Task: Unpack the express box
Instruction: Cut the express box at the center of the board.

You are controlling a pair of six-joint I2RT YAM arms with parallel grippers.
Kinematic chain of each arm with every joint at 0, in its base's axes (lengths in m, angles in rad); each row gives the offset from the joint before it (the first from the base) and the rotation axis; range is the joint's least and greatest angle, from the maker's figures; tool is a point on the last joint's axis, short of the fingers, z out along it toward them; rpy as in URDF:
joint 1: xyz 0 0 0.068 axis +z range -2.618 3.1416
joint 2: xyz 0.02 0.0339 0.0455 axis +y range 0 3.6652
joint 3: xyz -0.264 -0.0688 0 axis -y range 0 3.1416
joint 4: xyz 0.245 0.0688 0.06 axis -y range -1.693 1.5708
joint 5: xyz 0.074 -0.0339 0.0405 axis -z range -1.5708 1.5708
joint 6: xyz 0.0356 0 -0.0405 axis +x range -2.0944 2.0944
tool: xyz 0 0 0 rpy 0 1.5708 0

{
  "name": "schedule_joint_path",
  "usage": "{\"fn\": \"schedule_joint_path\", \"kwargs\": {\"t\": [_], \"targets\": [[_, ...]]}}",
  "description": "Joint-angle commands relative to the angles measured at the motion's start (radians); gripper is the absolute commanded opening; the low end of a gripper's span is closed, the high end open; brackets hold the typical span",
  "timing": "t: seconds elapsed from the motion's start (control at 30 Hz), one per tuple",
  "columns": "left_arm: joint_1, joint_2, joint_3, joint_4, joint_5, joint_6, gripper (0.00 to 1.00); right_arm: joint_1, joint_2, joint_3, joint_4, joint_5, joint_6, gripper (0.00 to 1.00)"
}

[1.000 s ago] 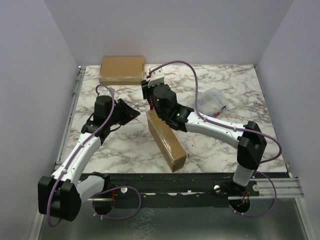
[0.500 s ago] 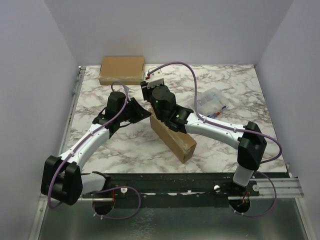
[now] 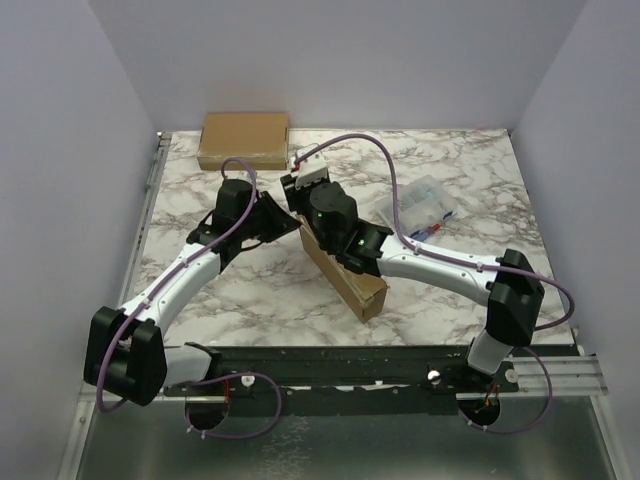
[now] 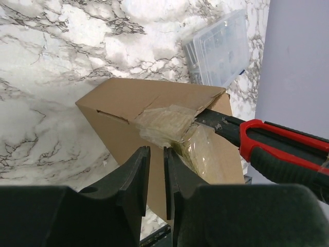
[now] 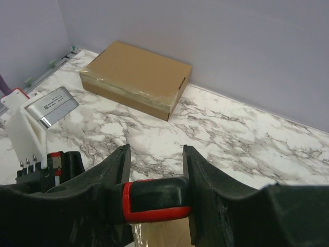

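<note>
The express box [image 3: 345, 275] is a long brown carton lying slantwise in mid-table, its far end sealed with clear tape [image 4: 164, 121]. My right gripper [image 3: 297, 192] is shut on the red-and-black handle of a utility knife [image 5: 154, 198]. The knife [image 4: 277, 146] has its tip at the torn tape on the box's end [image 4: 118, 110]. My left gripper [image 3: 290, 222] hovers at that same end, just left of the knife. Its jaws [image 4: 157, 150] stand a narrow gap apart with nothing between them, the fingertips close to the cardboard face.
A second, flatter taped carton [image 3: 243, 139] lies in the back left corner, also seen ahead in the right wrist view [image 5: 136, 77]. A clear plastic case [image 3: 422, 203] lies on the marble to the right of the arms. Walls close the table on three sides.
My left arm swung in from the left to the box's far end and its jaws narrowed. The box's near end slid right. The right gripper kept the knife and shifted slightly.
</note>
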Motion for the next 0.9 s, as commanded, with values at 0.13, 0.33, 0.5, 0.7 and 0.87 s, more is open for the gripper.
{"fn": "schedule_joint_path", "kwargs": {"t": [0.13,0.33,0.5,0.7,0.87], "targets": [[0.000,-0.046,0.006,0.090,0.019,-0.025,0.28,0.013,-0.038,0.022,0.020,-0.133,0.064,0.00],[0.001,-0.118,-0.080,0.085,0.044,-0.023,0.39,-0.074,0.043,0.257,-0.240,-0.184,0.076,0.00],[0.011,-0.165,-0.077,0.065,0.073,-0.001,0.48,-0.076,0.047,0.265,-0.232,-0.203,0.017,0.00],[0.012,-0.273,-0.034,0.002,0.036,0.034,0.60,-0.076,0.083,0.286,-0.238,-0.208,0.008,0.00],[0.024,-0.162,0.026,-0.027,-0.022,0.053,0.58,-0.076,0.092,0.306,-0.249,-0.221,0.028,0.00]]}}
